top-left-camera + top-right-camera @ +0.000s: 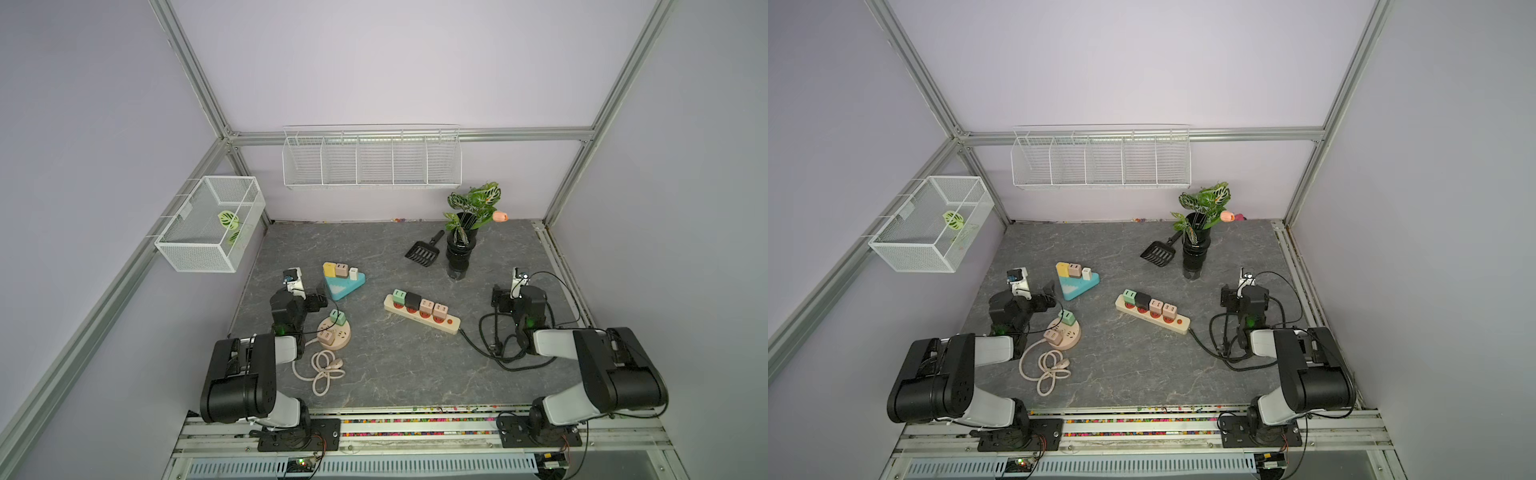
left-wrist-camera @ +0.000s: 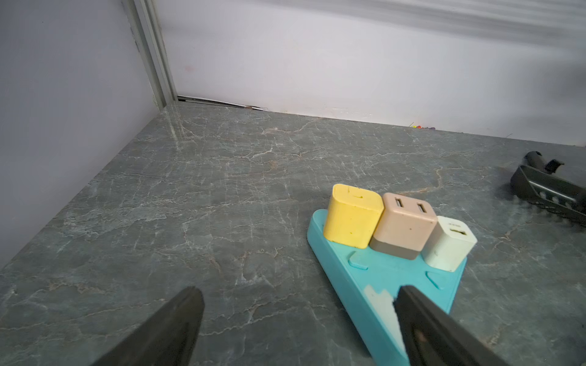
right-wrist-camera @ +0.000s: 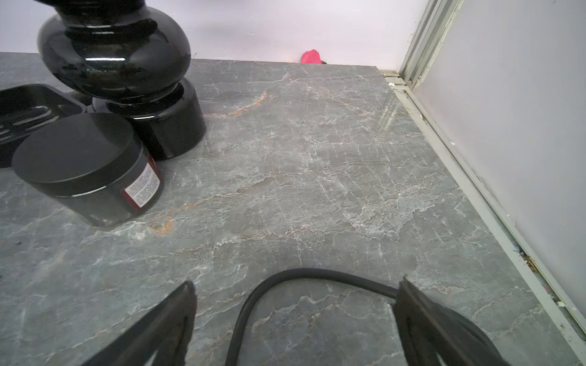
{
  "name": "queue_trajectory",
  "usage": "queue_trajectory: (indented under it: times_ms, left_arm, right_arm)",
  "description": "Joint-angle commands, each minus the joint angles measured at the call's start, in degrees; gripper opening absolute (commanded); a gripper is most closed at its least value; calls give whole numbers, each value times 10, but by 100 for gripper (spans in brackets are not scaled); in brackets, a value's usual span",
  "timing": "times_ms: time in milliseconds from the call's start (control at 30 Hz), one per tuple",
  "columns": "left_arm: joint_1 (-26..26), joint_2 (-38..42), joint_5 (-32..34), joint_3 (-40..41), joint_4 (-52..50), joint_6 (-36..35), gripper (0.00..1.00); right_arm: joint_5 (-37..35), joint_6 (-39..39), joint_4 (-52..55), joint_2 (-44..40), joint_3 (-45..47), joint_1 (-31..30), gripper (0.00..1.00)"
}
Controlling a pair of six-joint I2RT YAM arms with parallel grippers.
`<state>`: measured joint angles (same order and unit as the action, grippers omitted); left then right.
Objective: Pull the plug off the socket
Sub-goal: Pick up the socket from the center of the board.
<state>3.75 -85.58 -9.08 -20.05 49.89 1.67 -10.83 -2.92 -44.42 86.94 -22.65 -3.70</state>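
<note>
Jaws of the left gripper (image 2: pixel 298 293) are standing spread to their widest and holding nothing, hovering low over the table (image 2: pixel 222 196), probably readying for an approach. Just under and ahead of one fingertip (image 2: pixel 409 299), the teal triangular socket (image 2: pixel 383 285) is lying flat, its narrow corner pointing back toward the claw. Farther ahead, along the block's far edge, the yellow plug (image 2: pixel 352 215), pink plug (image 2: pixel 404 226) and white plug (image 2: pixel 448 242) are sitting upright side by side, fully seated, so pulling straight up looks the likely way out. Beyond them, off to that fingertip's side, a black scoop (image 2: pixel 545 190) is resting. The right gripper (image 3: pixel 295 288) is also gaping empty, a black cable (image 3: pixel 285 275) looping on the table between its fingers (image 3: pixel 177 307), a black jar (image 3: pixel 85 171) and vase (image 3: pixel 120 47) standing farther ahead.
</note>
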Motion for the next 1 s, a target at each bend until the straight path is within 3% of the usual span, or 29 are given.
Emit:
queue_trajectory:
  times_ms: [0,833,967]
  left_arm:
    - [3,-7,-7,-12,10,-6,100]
    - [2,-7,-8,-11,10,-7,100]
    - [2,7,-65,-16,-3,-38,100]
  right_arm:
    - [-3,4,-12,4,-8,3,99]
    - [-3,5,-14,2,-6,3,99]
    - [-8,9,-10,-9,-13,3,99]
